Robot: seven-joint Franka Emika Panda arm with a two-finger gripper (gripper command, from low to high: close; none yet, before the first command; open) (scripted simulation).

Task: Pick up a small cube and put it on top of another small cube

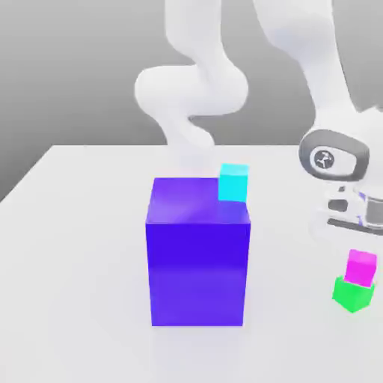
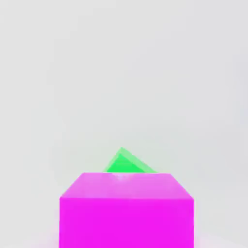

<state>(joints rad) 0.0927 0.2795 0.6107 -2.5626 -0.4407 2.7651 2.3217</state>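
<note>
Table: pale, with its far edge and slanting left edge visible in the exterior view (image 1: pixel 67 262).
Big block: blue-purple (image 1: pixel 197 273), upright on the table, left of centre to centre in the exterior view.
Arm: white (image 1: pixel 191 90), passing behind the block's top; cut off by the upper edge, its pale links hard to part from the background.
Cyan cube: at the right edge of the block's top face (image 1: pixel 233 183); it looks set on it, though the exact contact is hard to make out.
Gripper: at the exterior view's right (image 1: pixel 360 247), above the 2 stacked cubes; its lower part melts into the white table. Wide or narrow, I cannot tell.
Magenta cube: on top of the green cube (image 1: pixel 360 268), below the gripper; in the hand view it is large and close, its near part cut off.
Green cube: under the magenta one (image 1: pixel 353 294), turned at an angle to it, 1 corner towards the exterior camera. In the hand view, 1 corner peeks out past the magenta cube, the rest hidden.
</note>
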